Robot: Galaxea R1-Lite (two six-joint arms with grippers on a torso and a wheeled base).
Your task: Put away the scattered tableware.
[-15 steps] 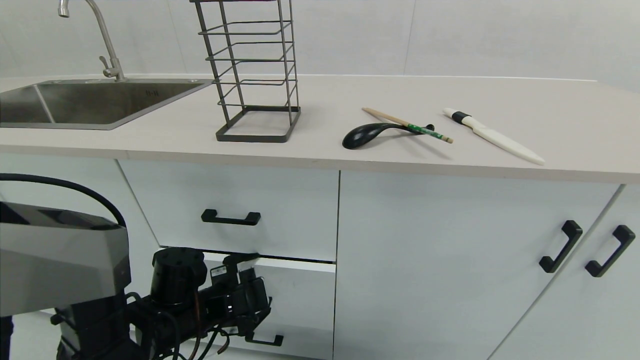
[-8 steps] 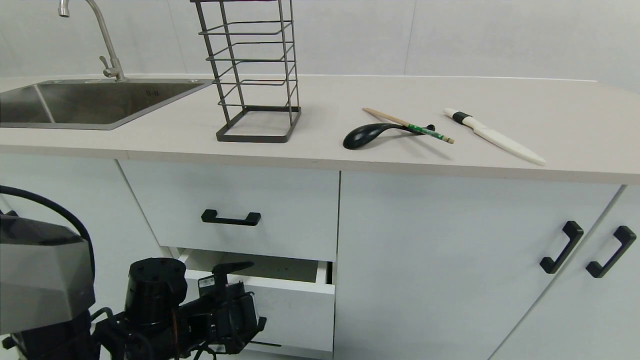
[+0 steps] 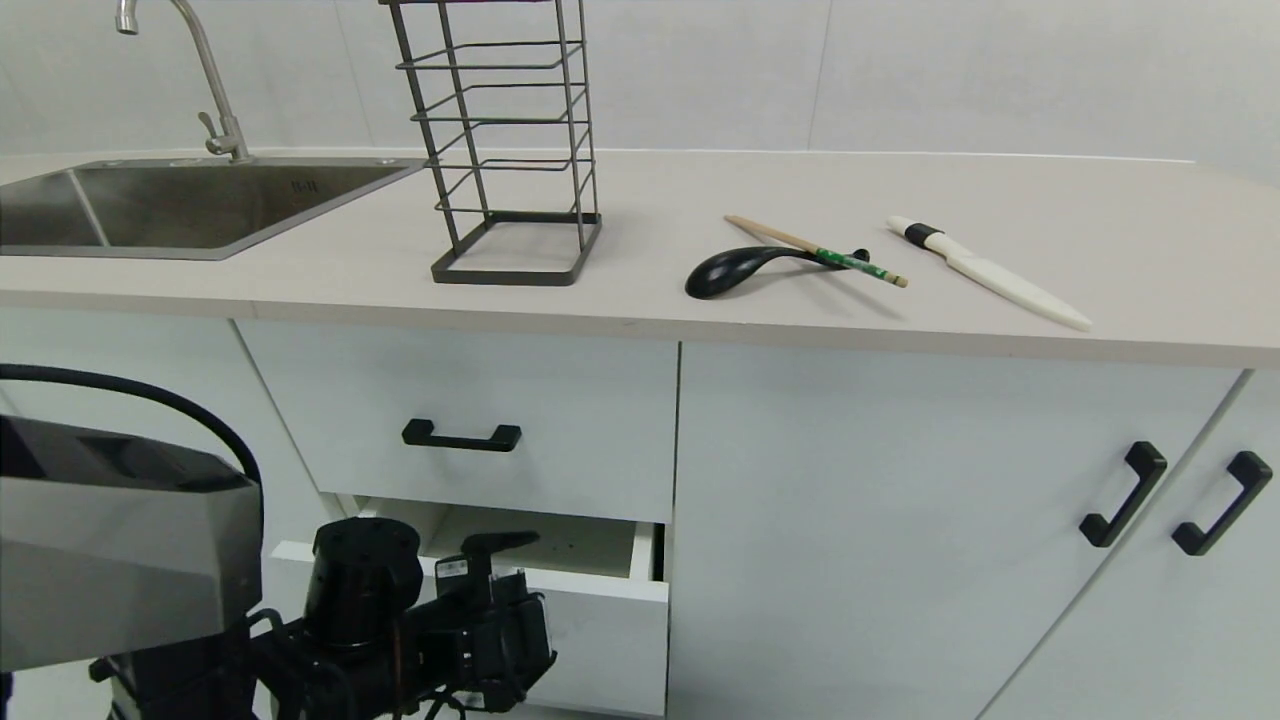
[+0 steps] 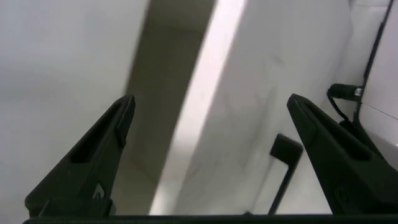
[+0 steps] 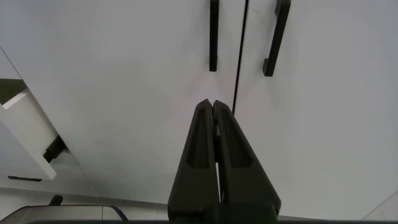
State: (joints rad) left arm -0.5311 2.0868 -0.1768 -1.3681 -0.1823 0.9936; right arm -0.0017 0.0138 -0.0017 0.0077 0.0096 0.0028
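Drew the lower drawer (image 3: 600, 590) out of the cabinet within the last second with the left gripper (image 4: 211, 106), its fingers spread wide, clear of the drawer handle (image 4: 283, 168). Held the right gripper (image 5: 214, 109) closed on nothing, facing the cabinet doors. Left the black spoon (image 3: 735, 270), chopsticks (image 3: 815, 250) and white knife (image 3: 985, 272) on the countertop (image 3: 640, 300); judged drawer only partly open, pulling it further out next

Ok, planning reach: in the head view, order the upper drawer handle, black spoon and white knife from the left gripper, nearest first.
1. The upper drawer handle, just above the left gripper.
2. The black spoon, middle of the counter.
3. The white knife, farther right.
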